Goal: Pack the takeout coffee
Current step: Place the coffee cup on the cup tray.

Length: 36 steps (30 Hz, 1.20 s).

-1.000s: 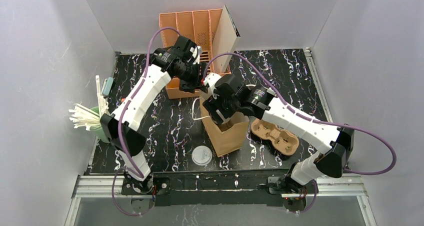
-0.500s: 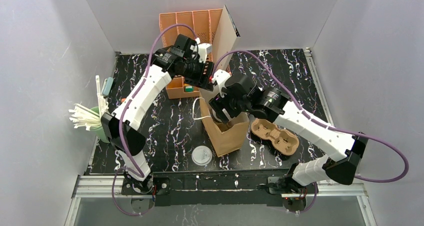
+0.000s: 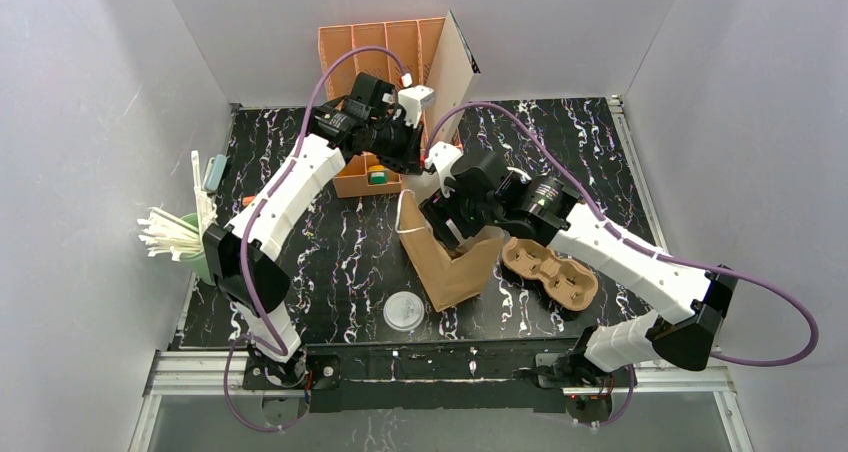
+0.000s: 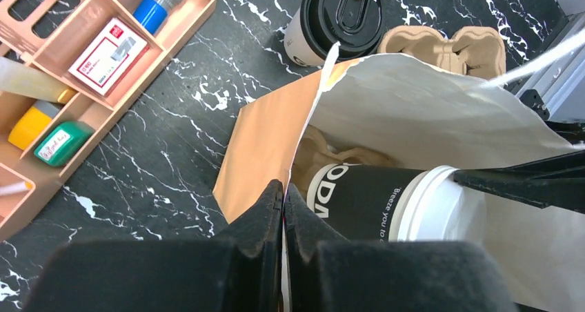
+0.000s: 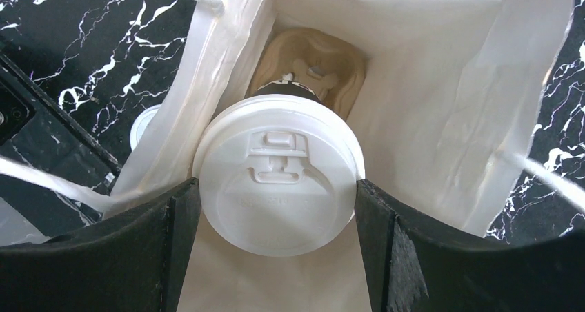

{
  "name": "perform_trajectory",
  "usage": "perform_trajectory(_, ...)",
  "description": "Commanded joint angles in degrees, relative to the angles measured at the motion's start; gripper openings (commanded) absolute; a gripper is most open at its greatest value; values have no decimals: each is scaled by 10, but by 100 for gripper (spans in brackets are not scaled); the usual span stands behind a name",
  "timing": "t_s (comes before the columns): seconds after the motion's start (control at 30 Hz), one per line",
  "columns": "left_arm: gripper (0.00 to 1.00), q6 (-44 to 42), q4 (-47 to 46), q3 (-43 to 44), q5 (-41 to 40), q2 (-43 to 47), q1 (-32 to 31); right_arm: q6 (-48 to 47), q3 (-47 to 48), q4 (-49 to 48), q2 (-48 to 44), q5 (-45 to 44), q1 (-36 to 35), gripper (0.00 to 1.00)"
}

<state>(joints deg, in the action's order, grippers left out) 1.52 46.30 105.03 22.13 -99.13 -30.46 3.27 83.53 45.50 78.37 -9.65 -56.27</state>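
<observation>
A white cup under a black lid is seen upright on the table (image 3: 330,252), outside the paper bag (image 4: 262,139) and just beside a pulp carrier (image 4: 448,46). It lies to the right of the bag and is touched by neither hand. The bag, brown outside and white inside, is stood open near the table's middle. A moulded pulp piece (image 5: 317,70) is lodged at its bottom, and the takeout coffee, a black cup (image 4: 359,198) with a white lid (image 5: 276,215), is held inside it above that piece. An orange organizer (image 3: 370,52) is set at the table's far edge, with a red-and-white packet (image 4: 107,53), a blue-and-grey bottle (image 4: 155,5), a yellow item (image 4: 31,122) and a green item (image 4: 58,143) kept in its compartments. A green cup (image 3: 203,264) filled with white straws (image 3: 165,234) is placed at the table's left edge, and a flat white lid (image 3: 403,312) is laid on the table in front of the bag. The left arm is extended toward the organizer and angled down, its hand pinched tight on the bag's far rim. The right arm is stretched in from the right over the bag with its hand (image 5: 277,184) pointed down into it. The fingers are spread wide and pressed against opposite sides of the white lid, so that the black cup is gripped.
</observation>
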Motion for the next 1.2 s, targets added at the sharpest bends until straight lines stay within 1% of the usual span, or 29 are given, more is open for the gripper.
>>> perform_trajectory(0.0, 0, -36, -5, 24, -3, 33, -4, 3, -12, -8, -24, 12, 2, 49)
perform_trajectory(0.17, 0, -41, -27, 2, -26, 88, -15, -5, -35, -38, -40, 10, 2, 49)
perform_trajectory(0.3, 0, -25, -69, -39, -61, 147, -24, -4, -61, -58, -63, 2, 2, 48)
perform_trajectory(0.4, 0, -19, -99, -68, -76, 180, -27, -3, -106, -85, -93, -5, 2, 48)
perform_trajectory(0.5, 0, 16, -109, -95, -94, 199, -31, -7, -147, -116, -119, -15, 2, 50)
perform_trajectory(0.6, 0, 41, -137, -157, -99, 237, -38, -29, -196, -179, -147, -6, 2, 49)
perform_trajectory(0.67, 0, 54, -155, -197, -93, 258, -42, -32, -221, -219, -160, -15, 2, 48)
perform_trajectory(0.73, 0, 57, -157, -219, -90, 269, -44, -39, -235, -245, -163, -24, 2, 47)
perform_trajectory(0.8, 0, 60, -156, -227, -85, 272, -44, -49, -241, -255, -159, -28, 3, 47)
perform_trajectory(1.0, 0, 62, -147, -212, -66, 263, -44, -51, -237, -257, -132, -14, 6, 46)
perform_trajectory(1.17, 0, 71, -142, -211, -73, 273, -44, -46, -229, -253, -111, 16, 17, 46)
